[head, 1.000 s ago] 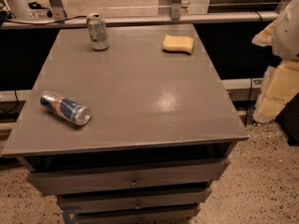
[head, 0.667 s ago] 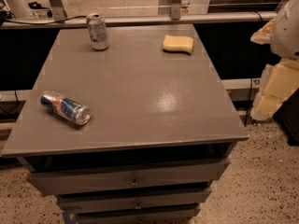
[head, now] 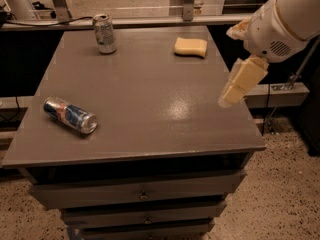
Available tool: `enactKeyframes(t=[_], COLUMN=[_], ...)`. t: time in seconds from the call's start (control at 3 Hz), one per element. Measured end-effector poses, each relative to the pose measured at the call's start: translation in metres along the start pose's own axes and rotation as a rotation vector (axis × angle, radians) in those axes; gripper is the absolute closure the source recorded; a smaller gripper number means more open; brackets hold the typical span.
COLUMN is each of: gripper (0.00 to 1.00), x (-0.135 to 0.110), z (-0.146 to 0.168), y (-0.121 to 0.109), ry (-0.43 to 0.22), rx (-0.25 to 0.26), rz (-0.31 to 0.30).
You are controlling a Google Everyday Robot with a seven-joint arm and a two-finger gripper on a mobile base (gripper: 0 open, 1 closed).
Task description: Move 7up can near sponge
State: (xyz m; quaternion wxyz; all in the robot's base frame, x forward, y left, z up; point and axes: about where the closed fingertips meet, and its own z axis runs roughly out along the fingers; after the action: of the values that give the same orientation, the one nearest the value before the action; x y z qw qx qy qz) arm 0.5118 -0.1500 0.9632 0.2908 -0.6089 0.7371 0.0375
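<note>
Your view of the counter [head: 150, 84]. The 7up can [head: 105, 33] stands upright at the far left; the sponge [head: 190, 46] lies at the far right, well apart from it. A blue-and-silver can [head: 70, 115] lies on its side near the left edge. The tool [head: 230, 95] hangs over the right edge; it is wide open.

The one camera looks steeply down from high at the front of the grey table [head: 150, 79], facing its far edge and taking in the whole top. The gripper [head: 239, 84] hangs at upper right, over the table's right edge.
</note>
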Motion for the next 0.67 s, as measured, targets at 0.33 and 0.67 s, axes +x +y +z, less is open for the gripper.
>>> enactKeyframes(t=[0.33,0.67], gripper=[0.00,0.00], x=[-0.042,-0.089], z=[0.045,0.072], y=[-0.028,-0.047], ry=[-0.154,-0.306], rx=[0.002,-0.021], rz=[-0.025,-0.005])
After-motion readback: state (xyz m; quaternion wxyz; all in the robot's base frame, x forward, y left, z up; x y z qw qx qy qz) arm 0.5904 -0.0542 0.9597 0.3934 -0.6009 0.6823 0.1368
